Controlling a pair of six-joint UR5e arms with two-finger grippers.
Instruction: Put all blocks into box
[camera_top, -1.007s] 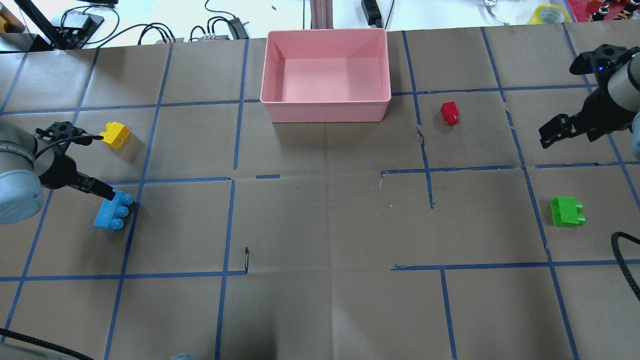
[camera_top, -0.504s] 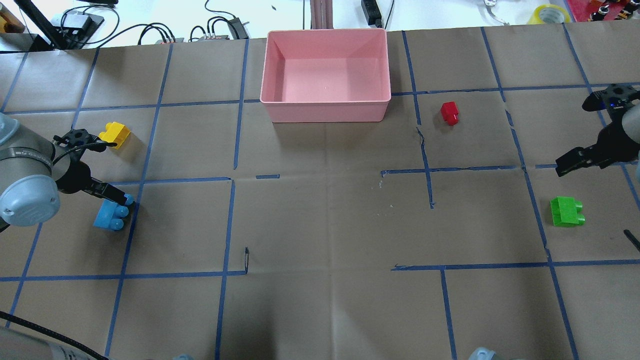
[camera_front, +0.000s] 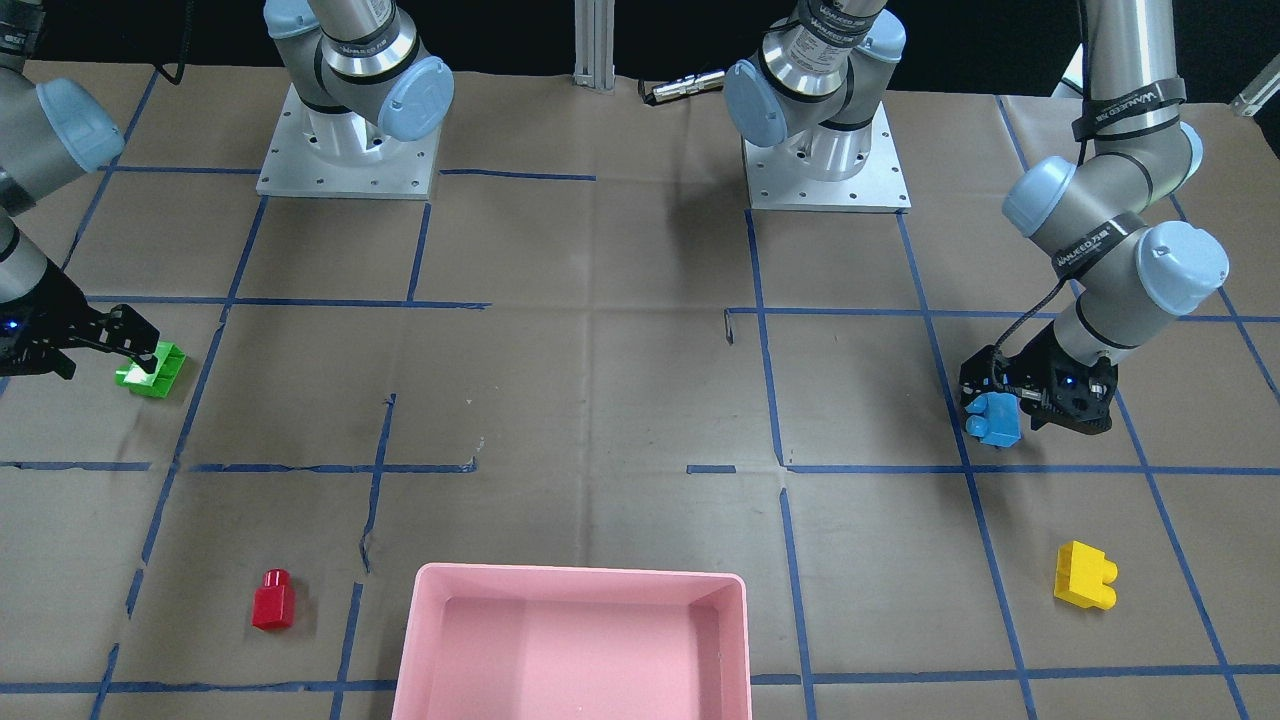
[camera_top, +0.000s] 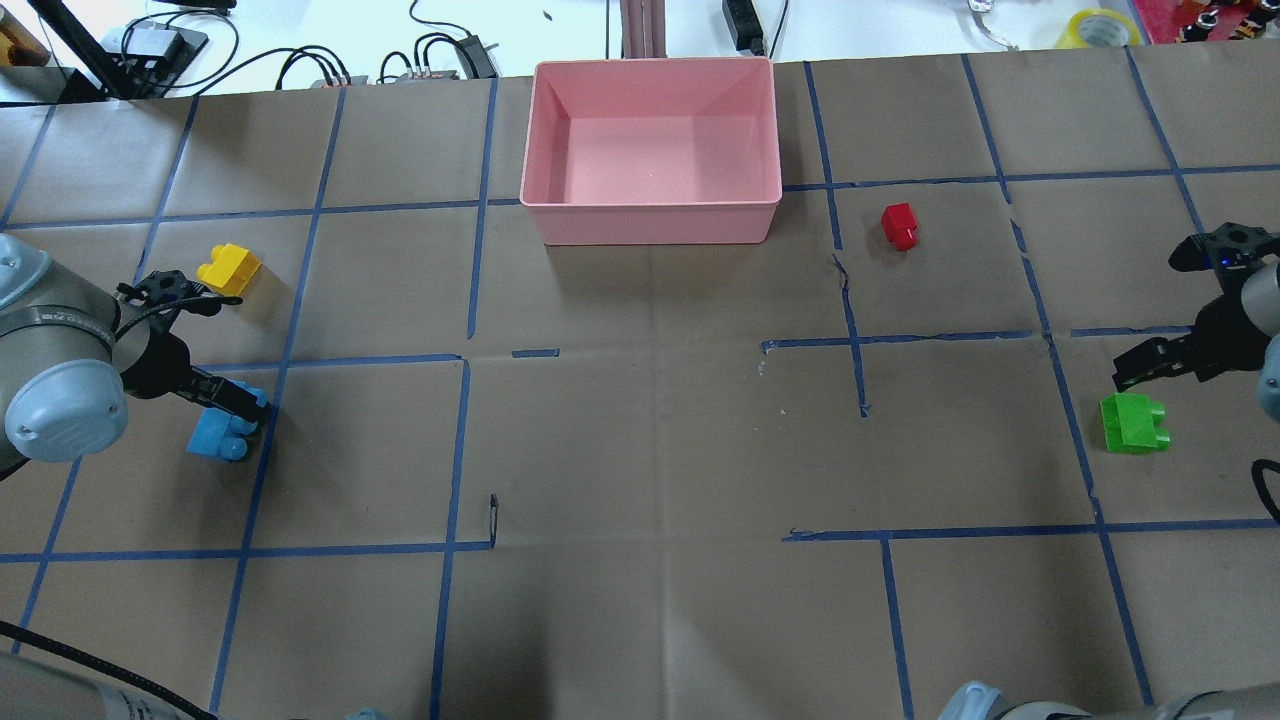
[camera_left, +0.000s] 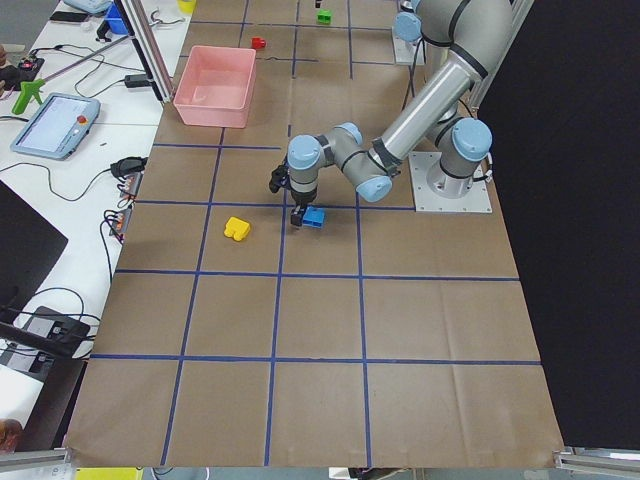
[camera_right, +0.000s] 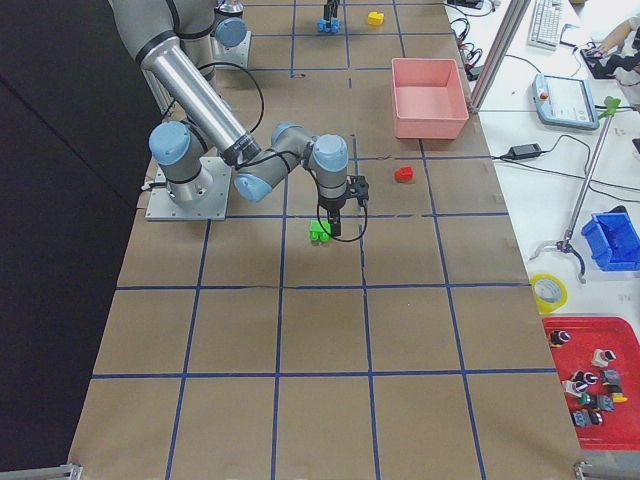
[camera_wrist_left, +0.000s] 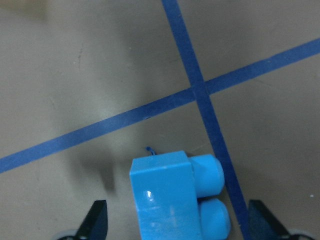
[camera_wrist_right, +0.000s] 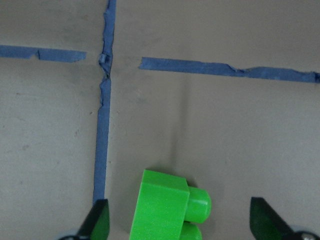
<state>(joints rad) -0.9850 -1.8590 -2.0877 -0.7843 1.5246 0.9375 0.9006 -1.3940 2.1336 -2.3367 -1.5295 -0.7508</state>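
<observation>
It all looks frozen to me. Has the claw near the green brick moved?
Yes. The right claw came down the overhead view, closing on the green brick.

Overhead, front views oppose, share box (camera_top: 650, 222); wrist cameras close, downward.

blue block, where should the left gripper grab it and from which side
Come straight down from above. The blue block lies on its side with its studs pointing sideways, and the open left gripper straddles it. Pinch the flat back face against the stud tips, probably centred along the block's length so it does not twist as the fingers close.
</observation>
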